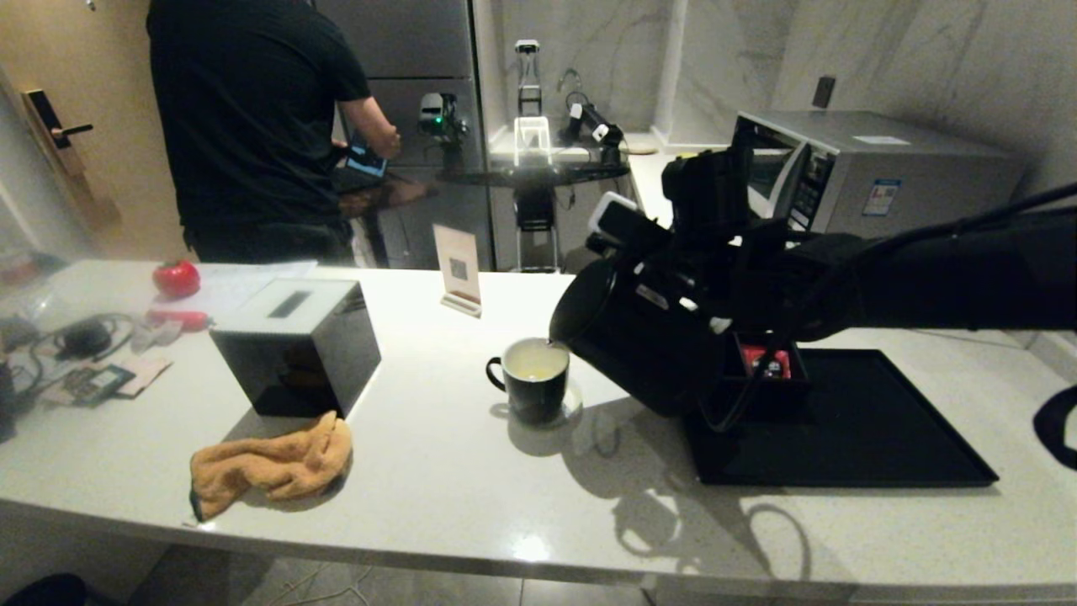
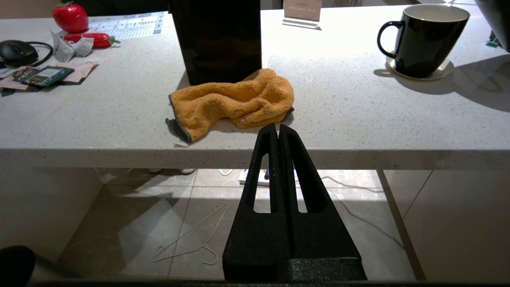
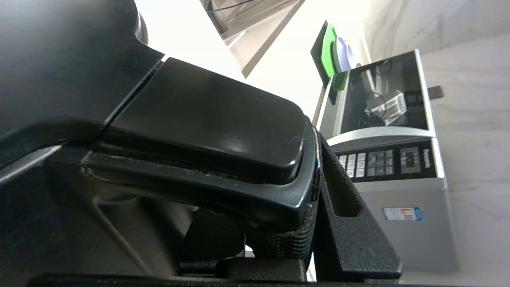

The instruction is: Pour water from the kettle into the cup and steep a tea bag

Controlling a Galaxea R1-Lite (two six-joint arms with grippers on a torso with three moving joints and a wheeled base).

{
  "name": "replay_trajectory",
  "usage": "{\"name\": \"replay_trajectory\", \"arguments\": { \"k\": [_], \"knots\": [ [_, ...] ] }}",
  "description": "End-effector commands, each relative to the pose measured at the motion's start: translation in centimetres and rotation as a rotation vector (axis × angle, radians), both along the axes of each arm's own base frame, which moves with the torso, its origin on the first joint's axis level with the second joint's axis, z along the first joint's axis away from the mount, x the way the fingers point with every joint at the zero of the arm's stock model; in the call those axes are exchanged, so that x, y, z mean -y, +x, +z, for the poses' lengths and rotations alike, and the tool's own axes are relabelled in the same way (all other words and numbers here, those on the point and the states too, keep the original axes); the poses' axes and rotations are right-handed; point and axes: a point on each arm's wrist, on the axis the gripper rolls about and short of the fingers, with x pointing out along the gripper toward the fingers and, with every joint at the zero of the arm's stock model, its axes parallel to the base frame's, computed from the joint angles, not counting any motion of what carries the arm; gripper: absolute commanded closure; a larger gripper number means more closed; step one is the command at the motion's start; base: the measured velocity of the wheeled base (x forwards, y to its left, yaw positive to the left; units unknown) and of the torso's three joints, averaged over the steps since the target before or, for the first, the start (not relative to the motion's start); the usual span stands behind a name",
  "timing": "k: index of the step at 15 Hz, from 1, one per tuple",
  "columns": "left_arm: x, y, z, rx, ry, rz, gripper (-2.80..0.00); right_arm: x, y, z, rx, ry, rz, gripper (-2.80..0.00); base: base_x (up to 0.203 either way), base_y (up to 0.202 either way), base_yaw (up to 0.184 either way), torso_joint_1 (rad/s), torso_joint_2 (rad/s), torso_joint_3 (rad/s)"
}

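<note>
You have a matte black kettle and a black cup with a cream inside holding pale yellowish water. Lower left in the head view lies an orange cloth; the counter is speckled white, the tray black, the tomato at upper left red.

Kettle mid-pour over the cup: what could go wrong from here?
1. The kettle spout sits right at the cup rim; a small drift could send water onto the counter.
2. The cup is only partly filled so far; too much tilt may still overflow it.
3. The right pincer grips only the handle edge, so the tilted kettle might slip.
</note>
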Motion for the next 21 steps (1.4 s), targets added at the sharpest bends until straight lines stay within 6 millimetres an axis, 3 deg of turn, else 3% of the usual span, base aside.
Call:
{"name": "replay_trajectory", "arguments": {
  "k": [1, 21],
  "knots": [
    [0.00, 0.00, -0.01, 0.000, 0.000, 0.000, 0.00, -0.09, 0.00, -0.06, 0.002, -0.017, 0.003, 0.00, 0.000, 0.000, 0.000, 0.000, 0.00, 0.000],
    [0.00, 0.00, -0.01, 0.000, 0.000, 0.000, 0.00, -0.75, -0.55, 0.20, 0.015, -0.088, 0.037, 0.00, 0.000, 0.000, 0.000, 0.000, 0.00, 0.000]
  ]
}}
